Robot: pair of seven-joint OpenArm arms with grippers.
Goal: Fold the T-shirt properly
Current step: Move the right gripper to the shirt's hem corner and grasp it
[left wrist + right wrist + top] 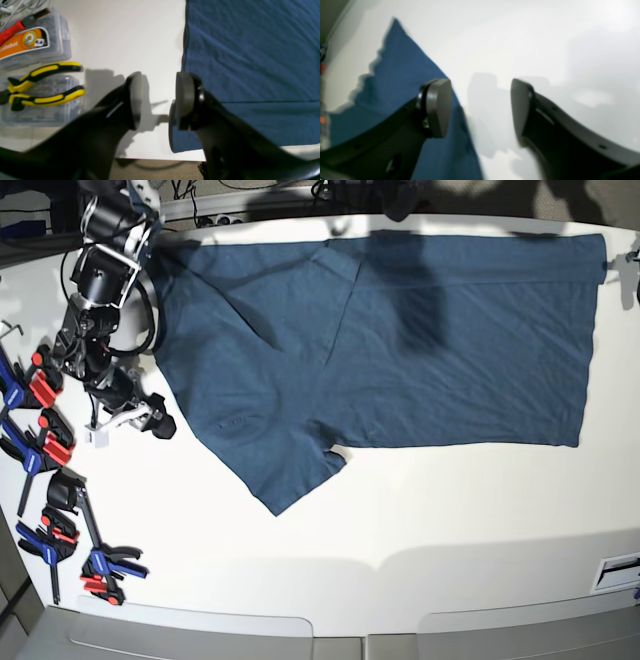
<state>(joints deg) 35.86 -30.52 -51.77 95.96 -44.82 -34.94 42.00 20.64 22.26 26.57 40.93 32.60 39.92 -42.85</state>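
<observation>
The dark navy T-shirt (400, 340) lies flat on the white table, with one sleeve folded in and a pointed corner toward the front. In the left wrist view my left gripper (158, 80) is open and holds nothing. One of its fingers (185, 95) hangs over the T-shirt (250, 55) edge and the other over bare table, close to the table's edge. My right gripper (480, 102) is open and empty too, straddling the T-shirt (395, 82) edge. In the base view the right gripper (140, 420) hovers beside the shirt's left side.
Yellow-handled pliers (45, 85) lie on clear plastic boxes (32, 45) beside the left gripper. Several red and blue clamps (45, 440) sit along the table's left edge. The table's back edge (162, 158) is close below the left gripper.
</observation>
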